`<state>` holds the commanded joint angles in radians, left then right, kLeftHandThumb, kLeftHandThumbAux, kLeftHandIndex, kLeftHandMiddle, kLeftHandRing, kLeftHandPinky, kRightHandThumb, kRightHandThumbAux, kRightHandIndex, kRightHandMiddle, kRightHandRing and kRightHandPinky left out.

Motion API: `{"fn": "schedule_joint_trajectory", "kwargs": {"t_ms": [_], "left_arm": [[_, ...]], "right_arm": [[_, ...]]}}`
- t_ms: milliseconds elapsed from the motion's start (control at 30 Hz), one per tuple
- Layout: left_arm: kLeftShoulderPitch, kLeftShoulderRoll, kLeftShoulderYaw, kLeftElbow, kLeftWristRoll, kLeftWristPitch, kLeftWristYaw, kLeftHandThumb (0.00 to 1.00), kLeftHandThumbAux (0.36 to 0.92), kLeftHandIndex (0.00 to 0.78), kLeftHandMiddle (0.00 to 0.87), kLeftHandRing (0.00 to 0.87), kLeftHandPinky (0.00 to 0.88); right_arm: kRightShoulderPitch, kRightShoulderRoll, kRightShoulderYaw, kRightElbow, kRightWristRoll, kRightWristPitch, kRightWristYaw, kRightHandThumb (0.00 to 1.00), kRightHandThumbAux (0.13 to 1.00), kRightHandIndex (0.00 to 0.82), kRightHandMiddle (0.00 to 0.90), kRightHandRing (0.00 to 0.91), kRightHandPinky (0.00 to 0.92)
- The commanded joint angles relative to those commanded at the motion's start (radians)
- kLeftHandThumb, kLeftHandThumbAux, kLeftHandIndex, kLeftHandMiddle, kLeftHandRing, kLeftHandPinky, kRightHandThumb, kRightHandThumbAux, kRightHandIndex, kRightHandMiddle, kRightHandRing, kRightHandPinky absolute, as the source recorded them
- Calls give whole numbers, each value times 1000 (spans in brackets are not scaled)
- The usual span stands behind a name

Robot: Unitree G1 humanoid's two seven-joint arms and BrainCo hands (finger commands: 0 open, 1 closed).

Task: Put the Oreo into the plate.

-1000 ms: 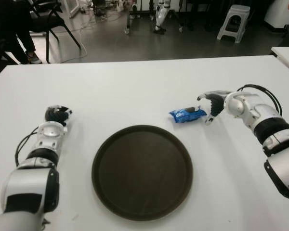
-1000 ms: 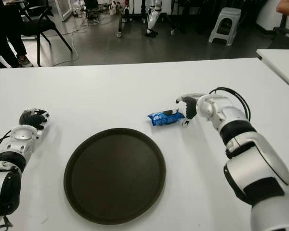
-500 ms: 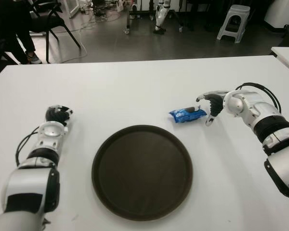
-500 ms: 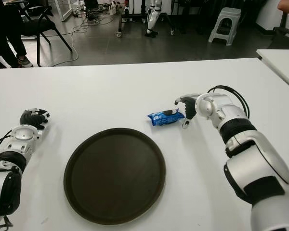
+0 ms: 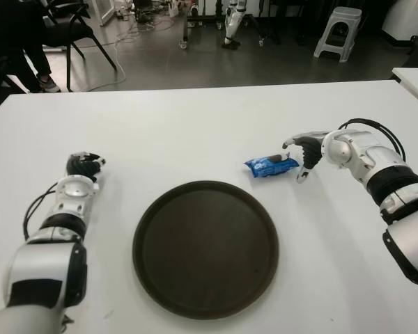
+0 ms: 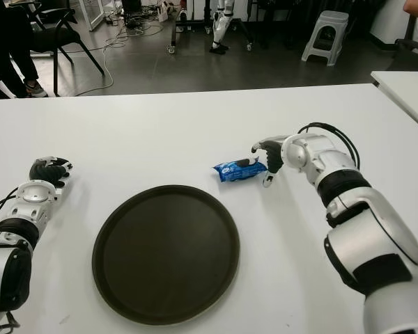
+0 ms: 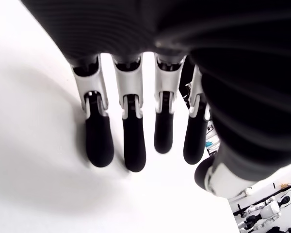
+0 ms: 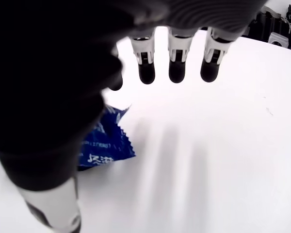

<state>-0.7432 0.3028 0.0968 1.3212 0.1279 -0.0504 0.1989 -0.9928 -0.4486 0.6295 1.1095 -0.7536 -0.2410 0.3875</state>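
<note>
Oreo (image 5: 270, 165) in a blue wrapper, flat on the white counter (image 5: 195, 132), just beyond the far right rim of the dark round plate (image 5: 205, 248) and clear of it. Right robot hand (image 5: 304, 154) just beside the pack's right end, fingers curved downward and spread, holding nothing; contact with the wrapper not clear from here. Left robot hand (image 5: 83, 165) far to the left of the plate, near the counter's left side. Chairs, a stool and cables on the floor past the counter's far edge.

Right eye view: same layout, with the pack (image 6: 240, 169) slightly farther from the plate rim (image 6: 226, 209).

Left wrist view: four dark-tipped fingers (image 7: 133, 145) straight and apart over bare counter, nothing between them, a detail hidden in the eye views.

Right wrist view: three fingertips (image 8: 177, 70) hanging apart above the counter, thumb large in the foreground, crimped wrapper edge (image 8: 106, 145) beside the thumb, not gripped.
</note>
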Motion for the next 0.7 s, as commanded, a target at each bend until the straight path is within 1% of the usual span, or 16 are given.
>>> {"fn": "schedule_joint_trajectory", "kwargs": {"t_ms": [200, 367, 700], "left_arm": [[0, 0, 0, 1, -1, 0, -5, 689, 722, 404, 226, 245, 266], [-1, 0, -2, 1, 1, 3, -6, 690, 721, 407, 256, 271, 288], [0, -2, -2, 1, 0, 3, -3, 688, 721, 404, 208, 227, 241]], "right_arm": [[-1, -2, 0, 5, -2, -16, -17, 0, 794, 0, 0, 0, 0], [-6, -5, 2, 9, -5, -36, -35, 0, 798, 0, 0, 0, 0], [-27, 3, 6, 38, -6, -52, -37, 0, 797, 0, 0, 0, 0]]}}
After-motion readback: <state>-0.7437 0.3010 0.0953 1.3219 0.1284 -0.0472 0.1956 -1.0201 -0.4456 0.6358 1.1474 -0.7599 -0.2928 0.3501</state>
